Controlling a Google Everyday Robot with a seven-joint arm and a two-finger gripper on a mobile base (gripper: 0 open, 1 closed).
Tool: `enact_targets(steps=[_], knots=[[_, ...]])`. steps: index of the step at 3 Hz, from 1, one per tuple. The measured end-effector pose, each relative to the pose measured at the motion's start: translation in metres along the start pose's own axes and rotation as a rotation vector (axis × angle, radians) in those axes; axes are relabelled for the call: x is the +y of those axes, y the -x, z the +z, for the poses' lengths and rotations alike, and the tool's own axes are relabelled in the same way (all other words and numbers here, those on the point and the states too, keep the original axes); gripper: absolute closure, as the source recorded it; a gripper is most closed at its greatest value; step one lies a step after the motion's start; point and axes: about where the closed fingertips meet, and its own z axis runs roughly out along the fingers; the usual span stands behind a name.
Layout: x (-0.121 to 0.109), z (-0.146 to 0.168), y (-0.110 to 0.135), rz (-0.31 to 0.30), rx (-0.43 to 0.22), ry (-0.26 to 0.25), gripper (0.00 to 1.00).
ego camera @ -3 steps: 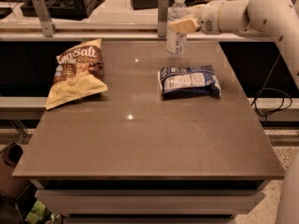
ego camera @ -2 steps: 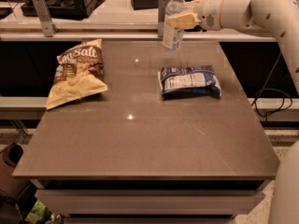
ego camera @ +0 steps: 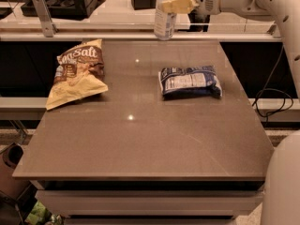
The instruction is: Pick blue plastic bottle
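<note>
The blue plastic bottle [ego camera: 164,20] is a small clear bottle with a pale blue-white label. It hangs upright in the air above the far edge of the brown table [ego camera: 140,135], its cap cut off at the top of the view. My gripper [ego camera: 174,3] reaches in from the upper right on a white arm and is shut on the bottle's upper part with its yellowish fingers [ego camera: 180,4]. The bottle's base is clear of the tabletop.
A flat blue-white snack packet [ego camera: 190,81] lies right of centre on the table. A yellow-brown chip bag [ego camera: 76,71] lies at the left. A second counter with dark equipment [ego camera: 65,3] runs behind. A cable [ego camera: 272,95] hangs at the right.
The gripper has lifted the bottle off the table and carried it up and a little left; the packet and chip bag have not moved.
</note>
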Motion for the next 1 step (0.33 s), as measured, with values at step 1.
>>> enact_targets(steps=[1], knots=[[0.0004,-0.0001,0.0011,-0.002,-0.001,0.001,1.0]])
